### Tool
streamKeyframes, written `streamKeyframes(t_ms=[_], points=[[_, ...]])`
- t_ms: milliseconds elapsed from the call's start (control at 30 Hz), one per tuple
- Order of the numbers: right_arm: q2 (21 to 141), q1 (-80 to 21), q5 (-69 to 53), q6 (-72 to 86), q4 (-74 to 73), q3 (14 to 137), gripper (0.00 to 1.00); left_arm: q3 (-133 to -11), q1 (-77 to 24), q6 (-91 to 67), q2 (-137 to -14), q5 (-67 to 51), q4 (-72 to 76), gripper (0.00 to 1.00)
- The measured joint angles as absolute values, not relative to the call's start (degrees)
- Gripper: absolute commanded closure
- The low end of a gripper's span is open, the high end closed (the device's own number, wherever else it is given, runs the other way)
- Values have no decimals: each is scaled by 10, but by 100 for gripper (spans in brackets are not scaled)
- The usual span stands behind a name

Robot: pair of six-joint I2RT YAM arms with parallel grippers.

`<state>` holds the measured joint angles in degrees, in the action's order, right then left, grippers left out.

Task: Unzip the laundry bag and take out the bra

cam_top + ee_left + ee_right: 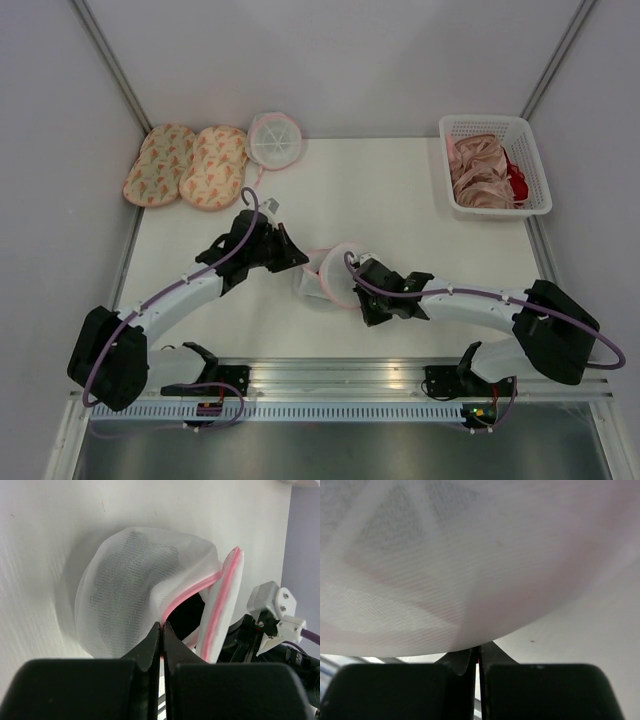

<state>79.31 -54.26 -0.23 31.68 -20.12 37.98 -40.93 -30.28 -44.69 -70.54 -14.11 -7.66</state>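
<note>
Left gripper (162,629) pinched the rim of the laundry bag (125,585) between its tips; just beyond gaped the opening (something dark inside, probably the bra (187,612)). Right gripper (476,652) nipped the mesh.

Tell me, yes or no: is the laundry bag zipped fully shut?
No: in the left wrist view the laundry bag gapes open, its pink-edged halves standing apart with a dark gap between them.

lab test cell, plain panel walls (350,60)
</note>
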Motion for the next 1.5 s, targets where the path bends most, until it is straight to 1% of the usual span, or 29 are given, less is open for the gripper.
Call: streamKeyframes(t_ms=[100,133,167,233,267,400,600,700,833,967,1100,1167,1233,1333,1367,1400,1467,1500], points=[[785,-543,62,319,-236,390,100,-408,-300,-447,-702,-143,-77,98],[780,-543,80,320,-246,394,96,-408,-300,-447,-701,-147,-77,98],[773,-544,98,321,-255,398,70,-408,-300,-447,-699,-152,-77,98],[761,-544,124,325,-268,405,45,-407,-300,-448,-696,-160,-76,98],[751,-544,141,323,-277,409,28,-401,-299,-448,-693,-168,-74,98],[721,-544,181,327,-310,425,23,-369,-298,-462,-671,-185,-67,98],[632,-544,238,328,-347,469,21,-314,-299,-506,-607,-201,-49,98],[603,-544,225,320,-333,490,18,-305,-299,-522,-601,-206,-36,98],[629,-549,172,305,-290,522,17,-301,-300,-539,-610,-217,-12,98],[693,-577,144,292,-253,552,18,-297,-303,-553,-616,-227,11,98],[750,-605,136,282,-237,584,22,-292,-305,-565,-616,-229,27,98],[773,-619,143,279,-237,605,26,-289,-306,-570,-616,-231,35,98],[801,-636,171,277,-251,637,30,-286,-307,-574,-616,-231,41,98],[853,-656,232,279,-282,693,32,-284,-307,-577,-616,-232,47,98],[873,-662,251,282,-295,710,35,-284,-307,-578,-616,-232,49,98],[889,-666,267,283,-306,722,40,-284,-307,-578,-615,-230,49,98],[911,-668,290,290,-326,728,48,-281,-306,-579,-615,-231,49,98],[919,-668,301,296,-339,728,54,-280,-307,-580,-615,-231,49,98]])
